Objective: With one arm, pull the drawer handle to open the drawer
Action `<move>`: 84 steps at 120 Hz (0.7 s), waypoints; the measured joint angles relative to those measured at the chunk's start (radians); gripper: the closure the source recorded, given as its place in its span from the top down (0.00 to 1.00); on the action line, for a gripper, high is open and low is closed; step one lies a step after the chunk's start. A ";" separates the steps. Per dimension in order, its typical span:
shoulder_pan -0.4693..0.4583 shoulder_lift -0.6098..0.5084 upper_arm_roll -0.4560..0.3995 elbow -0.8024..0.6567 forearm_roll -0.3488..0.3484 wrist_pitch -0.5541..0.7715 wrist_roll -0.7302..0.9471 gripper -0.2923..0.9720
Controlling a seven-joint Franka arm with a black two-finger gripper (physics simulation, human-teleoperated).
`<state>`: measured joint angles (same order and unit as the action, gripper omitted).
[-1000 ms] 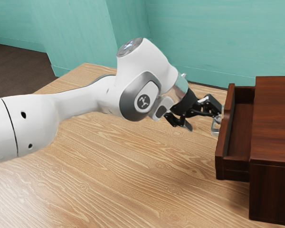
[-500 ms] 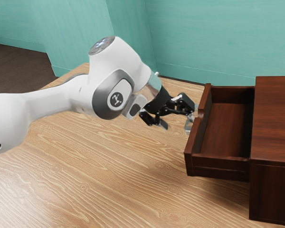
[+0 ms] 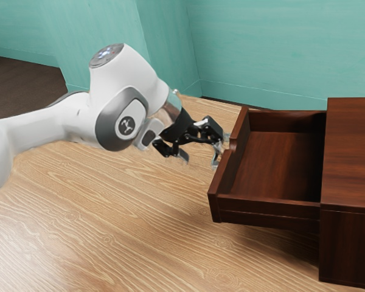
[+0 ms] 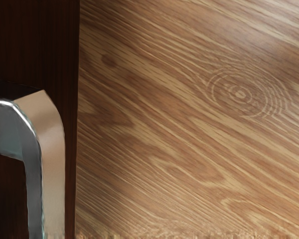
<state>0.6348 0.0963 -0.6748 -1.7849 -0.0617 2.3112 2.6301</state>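
Reaching in from the exterior view's left, the white arm brings its black jaws to the dark wooden drawer. The jaws stand spread. One lies against the silver handle and the other hangs clear of it on the arm's side, so nothing is clamped. The drawer stands far out of its cabinet on the counter. At the wrist, the handle curves close under the hand, against the drawer front, with counter grain beside it.
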 joint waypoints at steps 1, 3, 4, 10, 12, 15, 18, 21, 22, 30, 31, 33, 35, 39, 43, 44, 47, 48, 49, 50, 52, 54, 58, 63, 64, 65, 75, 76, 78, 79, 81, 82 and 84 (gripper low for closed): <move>0.000 -0.003 0.000 0.000 0.000 0.000 0.000 0.64; -0.001 -0.010 0.000 0.001 -0.001 -0.002 0.000 0.62; -0.001 -0.013 0.000 0.001 -0.001 -0.002 0.000 0.63; 0.003 -0.036 0.000 0.005 -0.004 -0.009 -0.001 0.66; 0.005 -0.046 0.000 0.006 -0.006 -0.012 -0.002 0.66; 0.007 -0.061 0.000 0.009 -0.008 -0.017 -0.002 0.68; 0.010 -0.077 0.000 0.016 -0.011 -0.023 -0.003 0.69; 0.014 -0.098 0.001 0.024 -0.018 -0.031 -0.003 0.69; 0.016 -0.106 0.001 0.027 -0.020 -0.034 -0.004 0.70; 0.016 -0.165 0.012 0.087 -0.043 -0.078 -0.013 0.72; 0.014 -0.170 0.014 0.101 -0.045 -0.088 -0.017 0.72; 0.005 -0.178 0.018 0.129 -0.048 -0.110 -0.027 0.72; -0.009 -0.186 0.027 0.169 -0.048 -0.140 -0.040 0.73; -0.023 -0.214 0.045 0.246 -0.043 -0.208 -0.074 0.73; -0.033 -0.251 0.067 0.302 -0.031 -0.279 -0.115 0.74; -0.034 -0.259 0.075 0.315 -0.028 -0.296 -0.126 0.74; -0.039 -0.276 0.103 0.351 -0.023 -0.348 -0.166 0.74; -0.038 -0.280 0.112 0.359 -0.022 -0.364 -0.180 0.74; -0.038 -0.283 0.121 0.367 -0.020 -0.380 -0.194 0.74; -0.039 -0.286 0.129 0.373 -0.018 -0.396 -0.209 0.75; -0.048 -0.286 0.150 0.384 -0.015 -0.427 -0.240 0.75; -0.067 -0.281 0.174 0.391 -0.011 -0.457 -0.270 0.75; -0.128 -0.260 0.247 0.401 -0.006 -0.512 -0.330 0.75; -0.228 -0.242 0.369 0.406 -0.001 -0.576 -0.405 0.76; -0.245 -0.239 0.391 0.407 0.000 -0.588 -0.419 0.76; -0.266 -0.237 0.415 0.407 0.001 -0.599 -0.434 0.76; -0.437 -0.226 0.608 0.411 0.007 -0.695 -0.571 0.76; -0.445 -0.227 0.618 0.411 0.007 -0.703 -0.584 0.76; -0.457 -0.227 0.635 0.411 0.008 -0.717 -0.610 0.76; -0.461 -0.228 0.642 0.411 0.008 -0.724 -0.622 0.76; -0.468 -0.229 0.653 0.412 0.009 -0.737 -0.647 0.76; -0.471 -0.229 0.657 0.412 0.009 -0.743 -0.659 0.76; -0.476 -0.229 0.664 0.412 0.009 -0.754 -0.683 0.76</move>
<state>0.1584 -0.1332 -0.0110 -1.3726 -0.0524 1.5573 1.9468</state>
